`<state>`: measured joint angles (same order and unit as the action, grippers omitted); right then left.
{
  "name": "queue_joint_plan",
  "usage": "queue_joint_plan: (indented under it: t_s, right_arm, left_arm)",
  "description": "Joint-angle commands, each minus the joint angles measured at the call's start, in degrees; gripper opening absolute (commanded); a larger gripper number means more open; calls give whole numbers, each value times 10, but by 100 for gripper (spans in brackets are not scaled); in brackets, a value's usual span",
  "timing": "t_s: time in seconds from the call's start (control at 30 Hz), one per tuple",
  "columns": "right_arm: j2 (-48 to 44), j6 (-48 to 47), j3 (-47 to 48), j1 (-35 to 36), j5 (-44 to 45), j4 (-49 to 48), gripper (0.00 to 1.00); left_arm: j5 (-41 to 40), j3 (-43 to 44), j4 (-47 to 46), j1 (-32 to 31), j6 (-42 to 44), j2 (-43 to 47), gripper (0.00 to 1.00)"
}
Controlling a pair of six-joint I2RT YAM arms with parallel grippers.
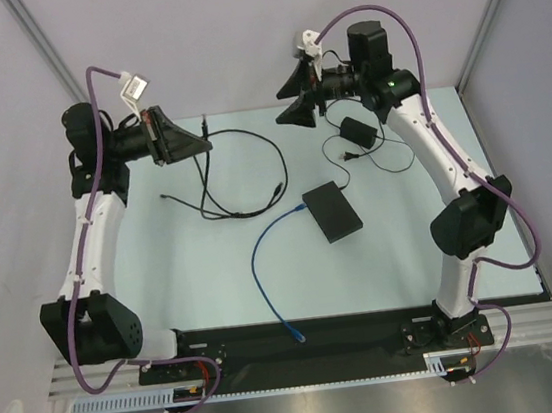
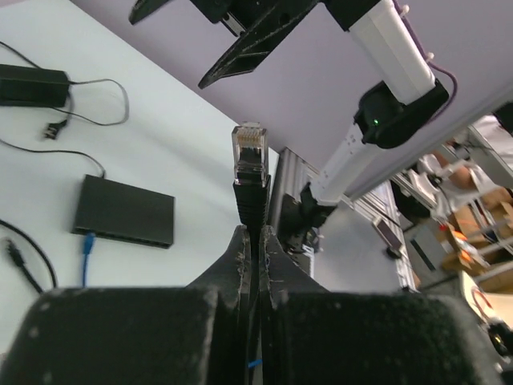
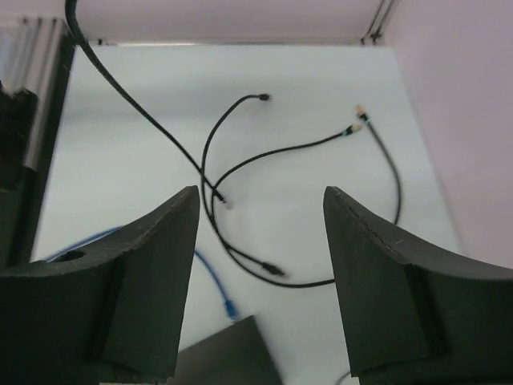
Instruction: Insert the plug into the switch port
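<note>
Left gripper (image 2: pixel 255 241) clamps the plug (image 2: pixel 249 152); switch (image 2: pixel 124 212) lies well apart; right gripper (image 3: pixel 260 192) gapes empty.

left jaws tight, right jaws wide

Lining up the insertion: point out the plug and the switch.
plug (image 2: pixel 249 152), left wrist view, on its clear connector head.
switch (image 1: pixel 333 212), top external view, middle of its top face.
</note>
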<state>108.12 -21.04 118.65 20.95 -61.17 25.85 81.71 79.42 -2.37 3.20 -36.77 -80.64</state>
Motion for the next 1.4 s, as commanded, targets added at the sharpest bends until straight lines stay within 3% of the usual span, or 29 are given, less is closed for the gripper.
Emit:
queue_joint_plan:
  t_s: [0.0, 0.07, 0.2, 0.37, 0.43, 0.5, 0.53, 0.6, 0.63, 0.7, 0.73, 0.8, 0.83, 0.87, 1.1, 1.37]
  right_arm:
    - [-61, -222, 9, 35, 14, 55, 67]
    - [-74, -297, -7, 51, 26, 60, 66]
    - [-92, -320, -36, 64, 25, 19, 64]
    - [-75, -178, -32, 71, -11, -74, 64]
    - [-64, -163, -17, 79, -24, -83, 65]
    - [-60, -222, -2, 89, -25, -14, 66]
    - [-57, -320, 8, 103, -21, 25, 66]
    - [-55, -427, 22, 117, 13, 120, 66]
    - [-55, -509, 22, 132, 28, 141, 67]
    - [-56, -560, 18, 143, 67, 179, 68]
    - [-56, -595, 17, 152, 81, 185, 68]
    - [-59, -633, 6, 158, 115, 207, 68]
    - [-62, -666, -1, 160, 131, 212, 68]
    - [-69, -677, -23, 161, 134, 211, 69]
    - [-96, -776, -94, 163, 167, 214, 68]
    - [-99, -822, -116, 171, 181, 232, 67]
  left_arm:
    - [98, -1, -26, -14, -32, -2, 0]
    - [100, -3, -20, -15, -35, -10, 0]
    - [99, -9, -18, -20, -34, -11, 1]
    - [107, -32, -28, -28, -24, -1, 0]
    - [107, -39, -34, -49, -23, -1, 1]
    - [105, -44, -37, -49, -24, -2, 0]
    - [103, -50, -41, -49, -24, -2, 0]
    - [88, -54, -41, -50, -22, -3, 0]
    - [80, -57, -22, -50, -6, -5, 0]
    - [49, -47, 72, -50, 51, -12, 0]
    - [29, -9, 252, -50, 184, -28, 0]
    - [-101, 103, 499, -77, 366, -64, 0]
    - [-128, 135, 661, -93, 518, -85, 0]
    - [-146, 155, 702, -105, 564, -120, 0]
    - [-128, 109, 655, -118, 542, -100, 0]
    - [-154, 110, 676, -130, 548, -109, 0]
